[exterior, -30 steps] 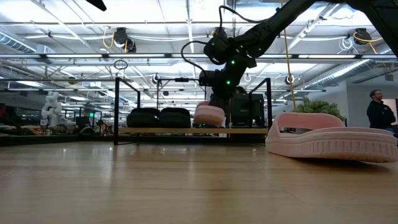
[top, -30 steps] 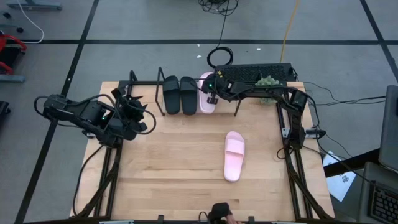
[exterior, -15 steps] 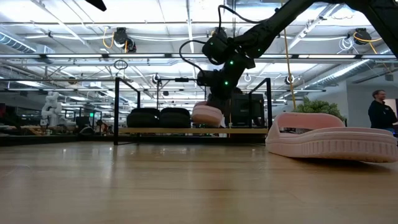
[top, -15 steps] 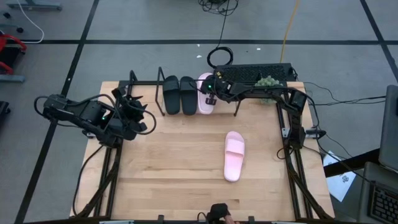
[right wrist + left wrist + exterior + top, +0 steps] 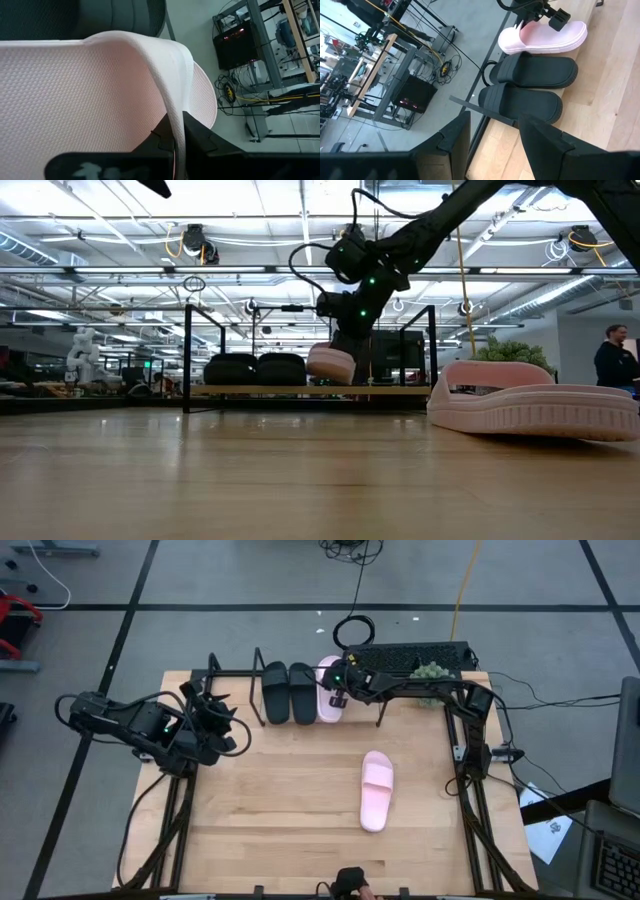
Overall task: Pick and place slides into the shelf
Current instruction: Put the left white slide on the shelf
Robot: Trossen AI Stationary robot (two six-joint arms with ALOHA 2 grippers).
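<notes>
Two matte black slides (image 5: 288,692) stand side by side on the shelf (image 5: 250,390), also seen in the left wrist view as black slides (image 5: 530,85). My right gripper (image 5: 341,692) is over the shelf's right part, shut on a pale pink slide (image 5: 331,690) just right of the black pair. The other pink slide (image 5: 376,790) lies sole down on the tabletop, right of the middle. My left gripper (image 5: 492,145) waits open near the table's left edge (image 5: 215,725). My right gripper pinches the pink slide's wide strap (image 5: 172,107) between its two fingers, one finger (image 5: 161,142) under the strap and one (image 5: 200,140) outside it, coming from the table's right side. The slide (image 5: 330,364) sits slightly tilted just above the shelf board; whether it touches it I cannot tell.
The shelf's thin black wire uprights (image 5: 188,355) rise at its ends and beside the held slide. A dark keyboard-like box with a green plant (image 5: 420,665) sits behind the shelf on the right. A person (image 5: 615,360) stands far off in the room.
My right gripper has carried the pink slide a little toward the black pair, staying low over the shelf board and still shut on the strap. The left arm has kept still.
</notes>
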